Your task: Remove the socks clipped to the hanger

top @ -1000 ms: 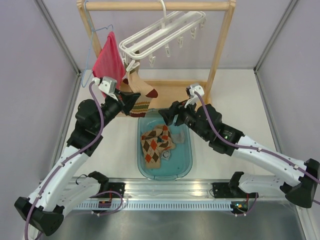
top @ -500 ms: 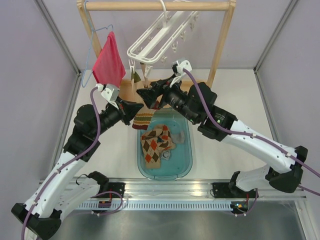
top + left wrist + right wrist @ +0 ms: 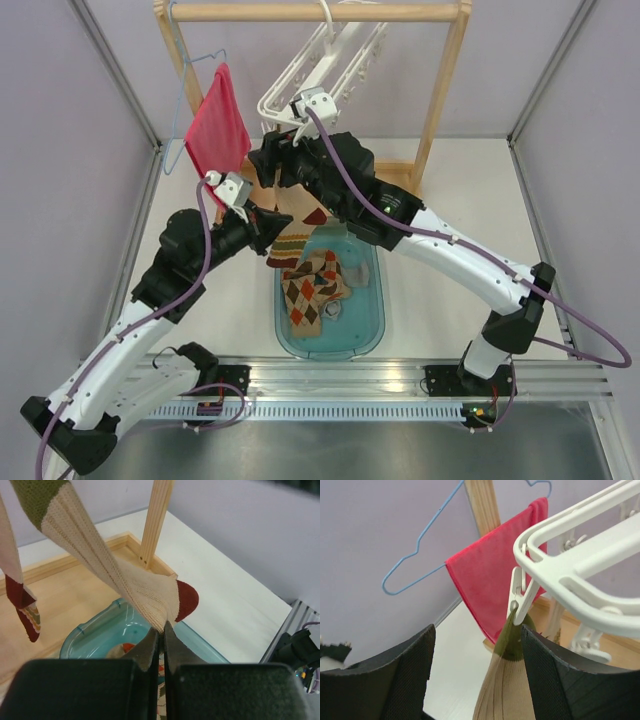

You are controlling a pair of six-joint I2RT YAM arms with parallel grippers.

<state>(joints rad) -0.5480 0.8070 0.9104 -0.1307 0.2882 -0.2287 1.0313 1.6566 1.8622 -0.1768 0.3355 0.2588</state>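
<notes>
A cream sock hung from a clip at the white hanger's seven-o'clock end, stretched toward the teal tub. The left gripper pinched it tight near the red heel. The right gripper straddled the green cuff, jaws wide. This looked like the unclipping step, and the next move probably called for squeezing the clip open.

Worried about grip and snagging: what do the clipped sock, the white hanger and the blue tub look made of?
The sock is a soft matte knit; ribbed stitches show. The hanger is likely moulded plastic, smooth, faintly glossy white. The tub is likely plastic, glossy see-through blue.
</notes>
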